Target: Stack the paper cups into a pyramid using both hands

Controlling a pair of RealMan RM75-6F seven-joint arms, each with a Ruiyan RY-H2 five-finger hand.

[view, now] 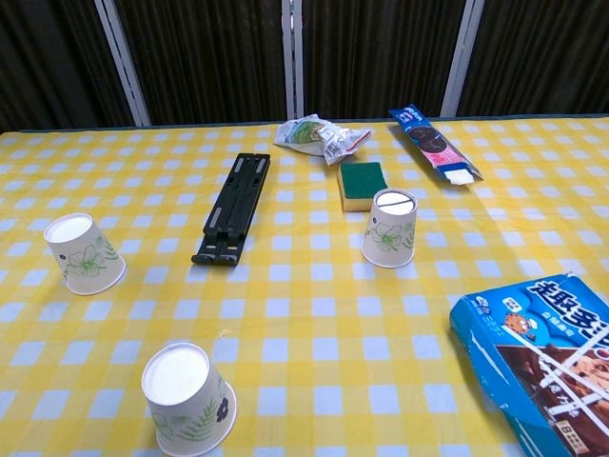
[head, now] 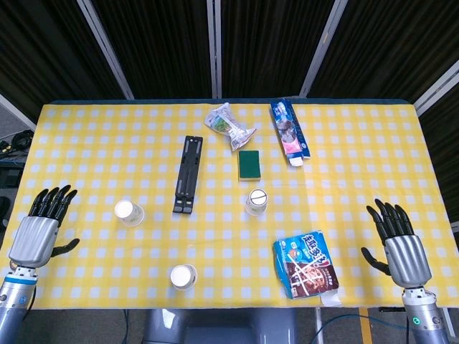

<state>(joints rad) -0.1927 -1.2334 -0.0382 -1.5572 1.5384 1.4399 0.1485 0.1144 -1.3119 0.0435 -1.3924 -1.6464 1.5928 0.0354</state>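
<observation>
My left hand [head: 39, 229] and right hand [head: 401, 247] hover spread and empty at the table's [head: 93, 143] side edges. Three cups [head: 257, 201] stand upside down, well apart, one of them near its front edge.

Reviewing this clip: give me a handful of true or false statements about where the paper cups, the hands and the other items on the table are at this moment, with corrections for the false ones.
1. Three white paper cups with leaf prints stand upside down and apart: left cup, front cup, centre cup. True.
2. The left hand grips the left cup. False: it holds nothing, fingers spread, apart from the cup.
3. The right hand is open at the table's right edge. True.
4. The green sponge sits on top of the centre cup. False: it lies on the yellow checked tablecloth just behind that cup.
5. The black folding stand lies between the left cup and the centre cup. True.
6. The blue biscuit box is beside the left hand. False: it lies nearer the right hand.
</observation>
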